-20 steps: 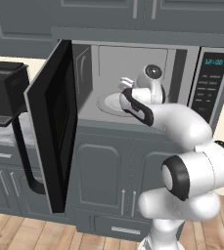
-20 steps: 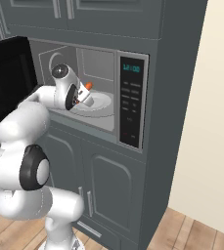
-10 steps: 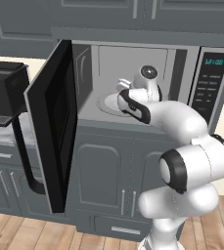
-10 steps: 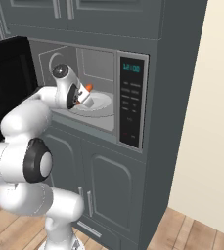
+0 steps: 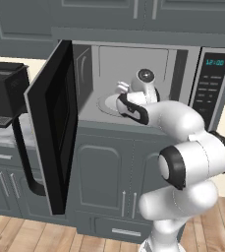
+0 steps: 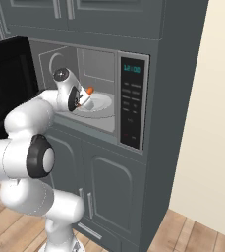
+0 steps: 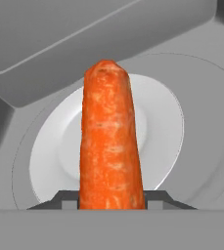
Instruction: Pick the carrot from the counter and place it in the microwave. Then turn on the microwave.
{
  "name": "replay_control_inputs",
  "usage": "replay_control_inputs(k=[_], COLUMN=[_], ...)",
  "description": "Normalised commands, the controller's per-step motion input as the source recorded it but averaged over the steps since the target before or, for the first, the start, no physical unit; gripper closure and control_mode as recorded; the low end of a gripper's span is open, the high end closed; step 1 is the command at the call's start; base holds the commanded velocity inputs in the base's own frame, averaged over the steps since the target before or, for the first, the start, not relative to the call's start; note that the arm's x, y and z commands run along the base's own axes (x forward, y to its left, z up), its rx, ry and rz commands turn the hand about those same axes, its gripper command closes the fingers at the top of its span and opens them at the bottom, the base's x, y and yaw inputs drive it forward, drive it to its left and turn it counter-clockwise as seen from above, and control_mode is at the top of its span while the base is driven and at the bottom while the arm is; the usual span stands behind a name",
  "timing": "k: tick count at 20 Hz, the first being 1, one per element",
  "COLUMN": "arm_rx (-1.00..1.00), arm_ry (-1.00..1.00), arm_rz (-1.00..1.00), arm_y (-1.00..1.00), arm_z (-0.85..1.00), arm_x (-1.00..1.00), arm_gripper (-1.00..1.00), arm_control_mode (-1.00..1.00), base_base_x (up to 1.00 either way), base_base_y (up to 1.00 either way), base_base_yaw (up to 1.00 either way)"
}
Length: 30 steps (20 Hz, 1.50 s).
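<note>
The left base view is looking from behind the arm's left side, forward and slightly down, taking in the open microwave, its swung-out door and a coffee machine farther left. The right base view is looking from behind the arm's right side at the same microwave, nearer its keypad. Both are sharing the oven cavity and the white plate inside. The hand view is sitting very close, facing down along the carrot onto that plate.
</note>
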Motion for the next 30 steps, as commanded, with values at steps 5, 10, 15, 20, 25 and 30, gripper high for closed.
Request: replay_control_inputs(k=[5,10,15,20,25,30], arm_rx=[0.00,0.00,0.00,0.00,0.00,0.00], arm_ry=[0.02,0.02,0.02,0.01,0.00,0.00], arm_rz=[-0.02,-0.02,-0.02,-0.02,-0.02,-0.02], arm_y=[0.02,0.00,0.00,0.00,0.00,0.00], arm_z=[-0.05,0.00,-0.04,-0.04,-0.01,-0.03], arm_x=[0.13,0.09,0.04,0.04,0.04,0.04], arm_gripper=[1.00,1.00,1.00,1.00,1.00,1.00], arm_control_mode=[-1.00,-1.00,-1.00,-1.00,-1.00,-1.00], base_base_x=[0.00,0.00,0.00,0.00,0.00,0.00], base_base_y=[0.00,0.00,0.00,0.00,0.00,0.00], base_base_yaw=[0.00,0.00,0.00,0.00,0.00,0.00])
